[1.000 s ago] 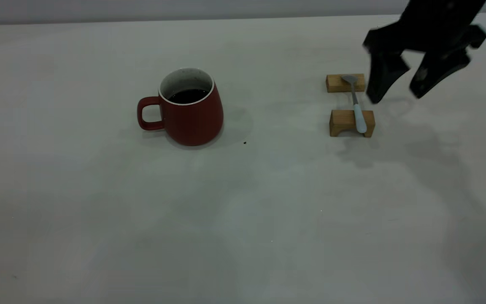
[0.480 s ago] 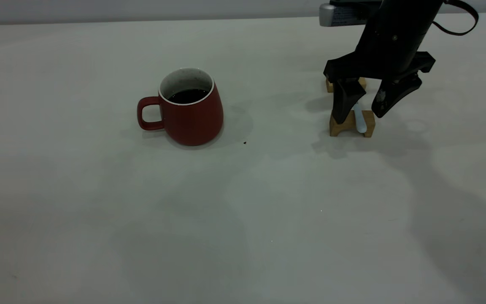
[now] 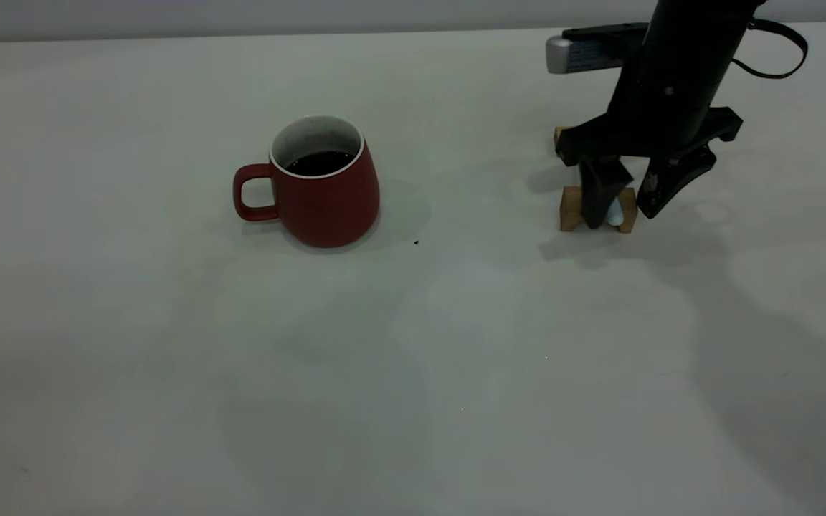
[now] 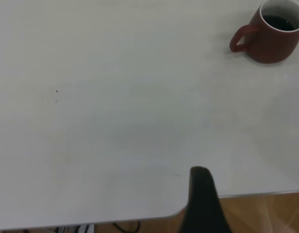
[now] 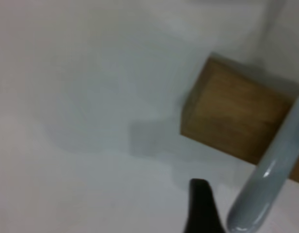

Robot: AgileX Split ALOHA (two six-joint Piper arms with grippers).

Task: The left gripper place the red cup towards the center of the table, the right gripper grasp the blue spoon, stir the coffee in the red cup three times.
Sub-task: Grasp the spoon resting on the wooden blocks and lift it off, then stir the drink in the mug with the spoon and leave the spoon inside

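Observation:
The red cup [image 3: 327,201] stands upright left of the table's [image 3: 413,373] middle, handle to the left, with dark coffee [image 3: 320,163] inside. The blue spoon [image 3: 614,213] lies across two wooden blocks; only its pale handle end shows. My right gripper [image 3: 622,216] is open and low over the near block, one finger on each side of the handle. In the right wrist view the handle [image 5: 268,184] lies close beside one dark finger [image 5: 200,211]. My left gripper [image 4: 237,204] hangs over the table's edge, far from the cup [image 4: 273,41], holding nothing.
The near wooden block [image 3: 569,208] and the far one [image 3: 560,136] stand under the right arm. A silver block and a cable loop [image 3: 779,50] ride on that arm. A dark speck [image 3: 416,242] lies right of the cup.
The right gripper has come in from the right and dropped lower. Its fingers now straddle the spoon's handle at the near block. The cup has not moved.

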